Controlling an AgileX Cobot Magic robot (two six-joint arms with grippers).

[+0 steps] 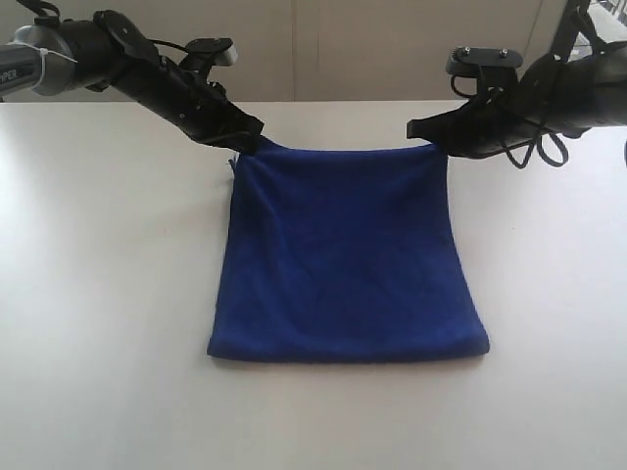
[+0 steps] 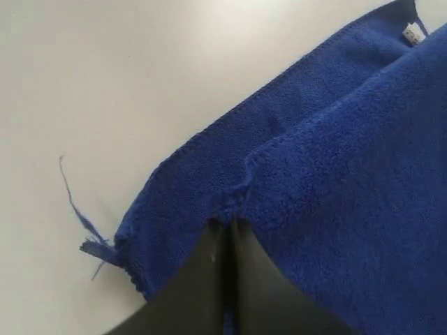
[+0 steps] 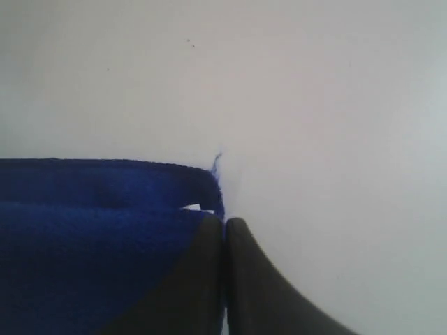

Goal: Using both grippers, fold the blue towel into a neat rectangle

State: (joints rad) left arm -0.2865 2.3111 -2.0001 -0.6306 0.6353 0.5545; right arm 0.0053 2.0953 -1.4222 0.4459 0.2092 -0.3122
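The blue towel (image 1: 348, 257) lies doubled over on the white table, its fold at the near edge and its two layers meeting at the far edge. My left gripper (image 1: 247, 137) is shut on the far left corner, its fingers pinching the upper layer (image 2: 225, 227). My right gripper (image 1: 423, 134) is shut on the far right corner (image 3: 224, 225), with blue cloth showing between its tips. A small white label (image 2: 413, 32) shows at the towel's edge in the left wrist view. A loose blue thread (image 2: 82, 222) sticks out from the corner.
The white table (image 1: 98, 294) spreads on all sides of the towel. A pale wall (image 1: 343, 49) rises behind the far edge. Both black arms, with cables (image 1: 534, 147), reach in from the far corners.
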